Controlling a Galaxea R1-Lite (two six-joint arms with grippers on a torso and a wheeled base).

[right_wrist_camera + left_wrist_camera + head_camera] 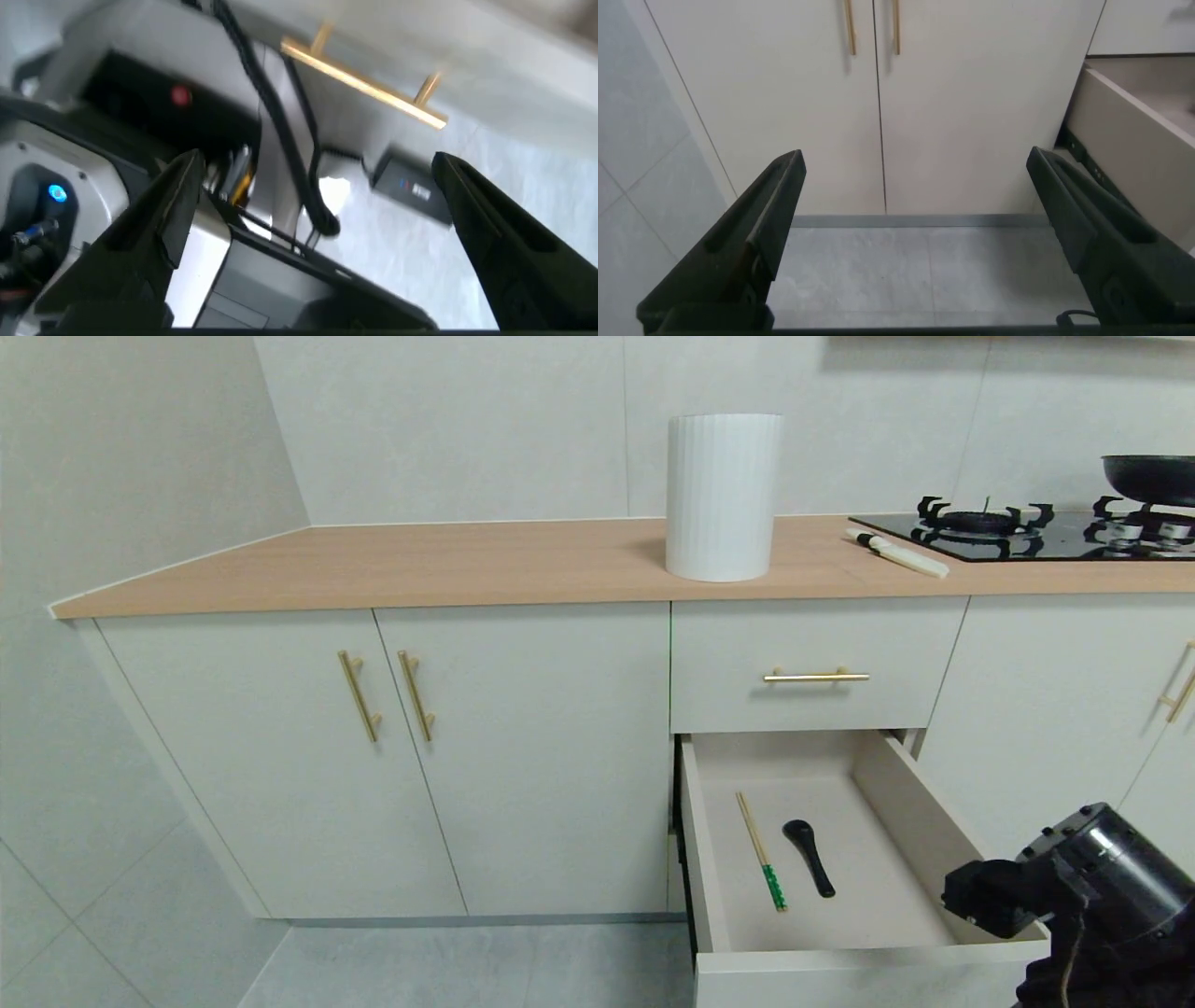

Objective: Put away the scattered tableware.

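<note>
The lower drawer (840,959) under the counter stands pulled out. Inside it lie a pair of wooden chopsticks with green tips (761,852) and, just to their right, a black spoon (810,859). A cream-coloured utensil with a dark band (896,553) lies on the wooden countertop (448,565) beside the stove. My right arm (1092,877) hangs low by the drawer's front right corner. My right gripper (318,166) is open and holds nothing. My left gripper (915,163) is open too, low before the cabinet doors (878,93), with the drawer's side (1130,103) at the edge.
A tall white ribbed canister (723,497) stands on the counter above the drawers. A black gas stove (1027,534) with a dark pan (1150,478) is at the far right. The upper drawer (814,663) is closed. Grey floor tiles (915,271) lie below the cabinets.
</note>
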